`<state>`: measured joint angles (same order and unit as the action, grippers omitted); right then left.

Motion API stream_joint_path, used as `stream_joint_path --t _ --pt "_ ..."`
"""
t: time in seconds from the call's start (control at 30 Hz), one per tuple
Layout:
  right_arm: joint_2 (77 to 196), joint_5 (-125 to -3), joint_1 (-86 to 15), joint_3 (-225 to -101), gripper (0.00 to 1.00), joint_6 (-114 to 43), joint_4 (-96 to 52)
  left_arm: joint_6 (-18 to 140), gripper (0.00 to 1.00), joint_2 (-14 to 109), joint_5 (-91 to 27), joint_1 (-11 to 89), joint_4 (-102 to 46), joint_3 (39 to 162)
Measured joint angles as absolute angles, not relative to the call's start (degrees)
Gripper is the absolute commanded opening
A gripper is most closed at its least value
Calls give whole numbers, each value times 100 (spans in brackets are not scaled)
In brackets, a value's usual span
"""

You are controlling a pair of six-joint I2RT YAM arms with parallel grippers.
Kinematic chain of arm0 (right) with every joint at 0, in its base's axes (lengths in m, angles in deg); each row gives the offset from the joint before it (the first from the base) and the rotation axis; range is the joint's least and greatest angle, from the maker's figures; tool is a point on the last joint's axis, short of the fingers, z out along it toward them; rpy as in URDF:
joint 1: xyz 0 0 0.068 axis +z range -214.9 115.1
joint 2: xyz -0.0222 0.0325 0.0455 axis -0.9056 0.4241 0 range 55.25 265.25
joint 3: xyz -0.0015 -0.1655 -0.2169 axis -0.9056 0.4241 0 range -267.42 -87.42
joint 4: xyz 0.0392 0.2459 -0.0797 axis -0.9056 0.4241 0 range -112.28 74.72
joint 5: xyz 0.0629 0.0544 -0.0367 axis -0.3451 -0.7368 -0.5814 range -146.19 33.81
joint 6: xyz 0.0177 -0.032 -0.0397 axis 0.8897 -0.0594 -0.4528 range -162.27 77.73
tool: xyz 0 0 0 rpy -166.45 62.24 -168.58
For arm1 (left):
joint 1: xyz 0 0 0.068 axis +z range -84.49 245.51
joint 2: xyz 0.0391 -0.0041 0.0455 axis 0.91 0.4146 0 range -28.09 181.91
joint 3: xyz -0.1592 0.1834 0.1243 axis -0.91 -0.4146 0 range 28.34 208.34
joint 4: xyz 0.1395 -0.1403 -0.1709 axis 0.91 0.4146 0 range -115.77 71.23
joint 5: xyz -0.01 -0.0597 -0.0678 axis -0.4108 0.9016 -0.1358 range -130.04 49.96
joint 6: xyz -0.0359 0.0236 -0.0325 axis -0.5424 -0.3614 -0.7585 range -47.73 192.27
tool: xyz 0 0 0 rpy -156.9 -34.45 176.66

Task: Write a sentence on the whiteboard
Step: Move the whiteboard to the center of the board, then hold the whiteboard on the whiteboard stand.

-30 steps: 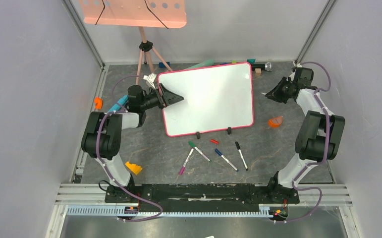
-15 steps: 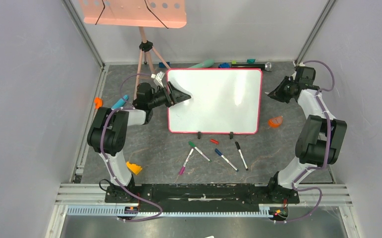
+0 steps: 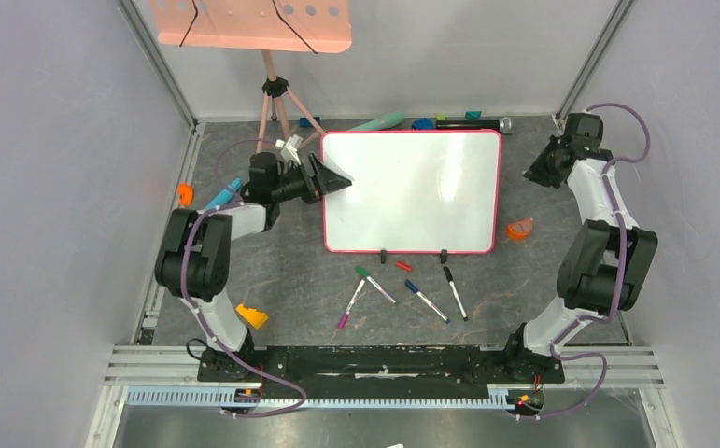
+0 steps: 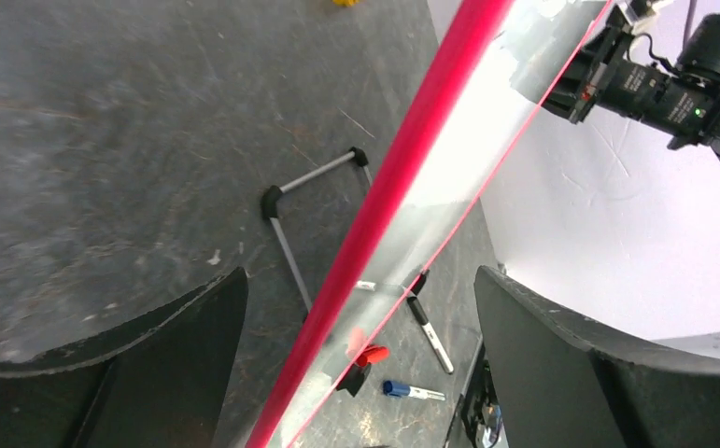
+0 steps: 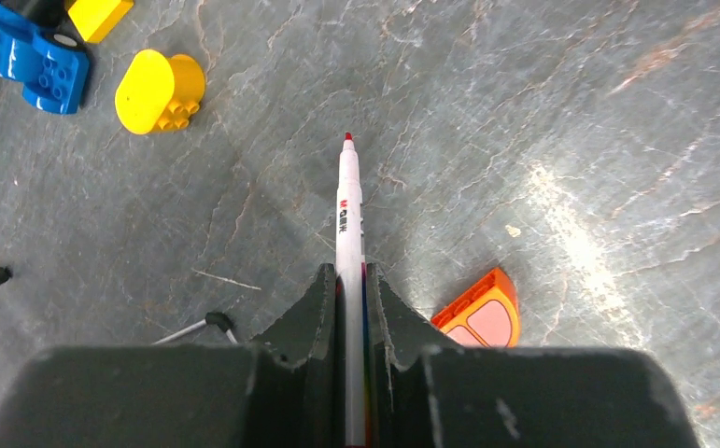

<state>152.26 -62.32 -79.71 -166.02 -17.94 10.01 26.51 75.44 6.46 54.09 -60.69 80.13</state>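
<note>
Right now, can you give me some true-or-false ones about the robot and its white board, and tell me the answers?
1. The right gripper holds a marker. True.
2. The whiteboard already has words on it. False: its face looks blank.
3. The left gripper is squeezing the board. False: it is open, straddling the board's edge without touching it.
4. Loose markers lie on the table in front of the board. True.
</note>
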Motion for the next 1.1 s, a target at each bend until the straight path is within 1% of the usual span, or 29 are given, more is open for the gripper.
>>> stream_joint_path --t 0.27,0.47,0.67,0.8,0.97,1.1 --pt "14915 -5858 -7973 -16714 0 -1627 1220 3036 97 6606 526 5896 -5070 7938" --pt "14275 -5766 -7906 -16181 0 -1485 1246 3145 98 5474 163 5900 -4340 7333" --pt "13696 -5755 -7812 -15794 0 -1485 1320 3468 100 4466 -272 5900 -3468 7073" --pt "13372 -5790 -7768 -15774 0 -1485 1342 3617 100 4027 -475 5900 -3227 6911" --pt "12946 -5915 -7604 -15774 0 -1418 1338 3608 100 3774 -661 5900 -3234 6555" --pt "12478 -6140 -7427 -15641 0 -1197 1178 3626 100 3529 -1026 5900 -3118 6413"
